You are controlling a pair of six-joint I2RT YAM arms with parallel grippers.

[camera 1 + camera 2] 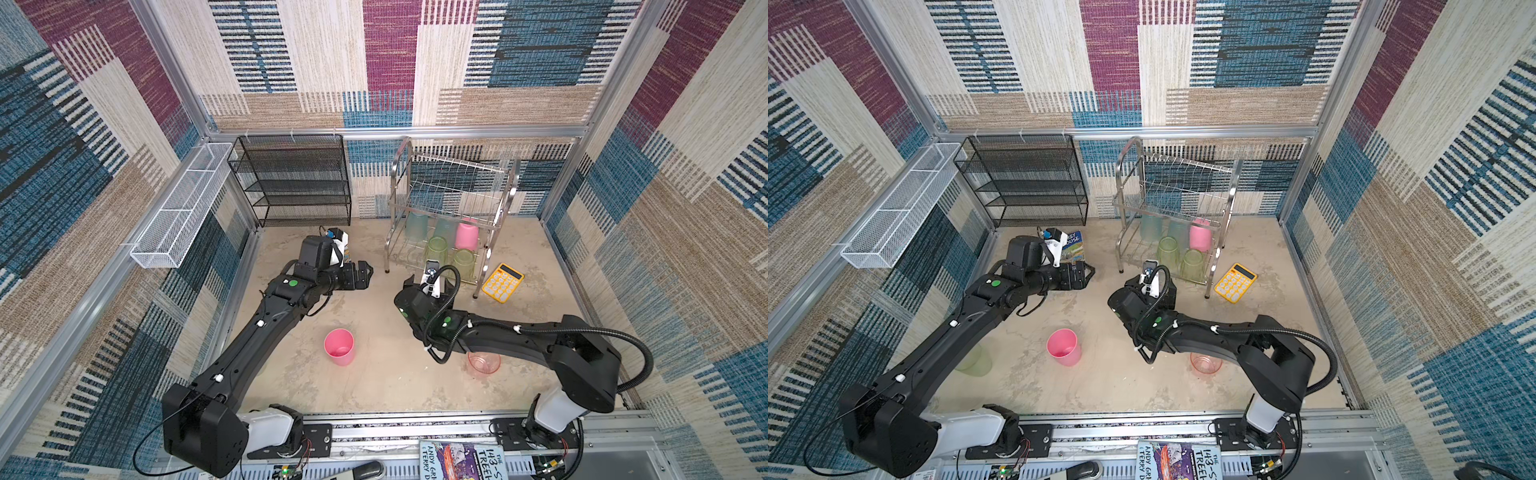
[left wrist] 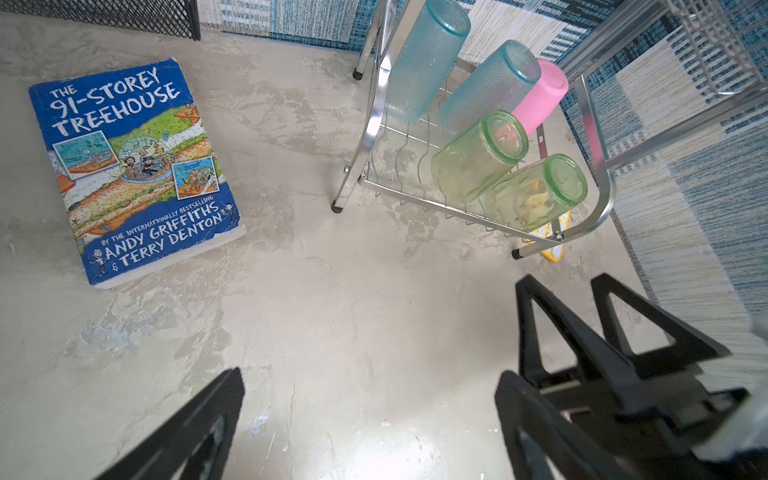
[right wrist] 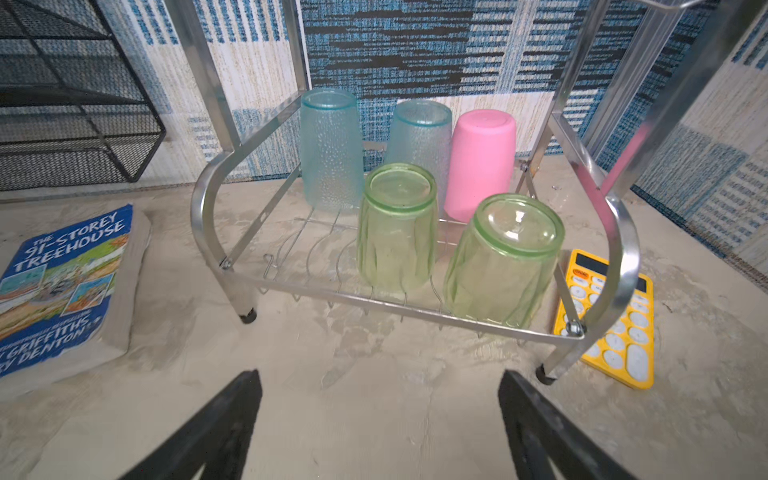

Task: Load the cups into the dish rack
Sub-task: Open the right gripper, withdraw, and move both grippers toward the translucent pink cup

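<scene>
I read left gripper (image 1: 365, 272) and right gripper (image 3: 378, 376) both empty, fingers apart, facing the rack (image 1: 514, 178) right of centre, five cups (image 3: 397, 228) upended on its lower tier.

Table (image 1: 374, 390) w/ rack (image 3: 202, 203), book (image 2: 133, 174), calc (image 1: 503, 282), pink cup (image 1: 339, 347), salmon cup (image 1: 484, 363).

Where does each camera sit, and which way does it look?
Top views: overhead, front, looking down on the table; left arm, right arm show.
Left wrist: rides left arm, facing book and dish rack; open left jaws show.
Right wrist: rides right arm, facing the racked cups; open right jaws show.
Shared: both wrist views see those five cups.
</scene>
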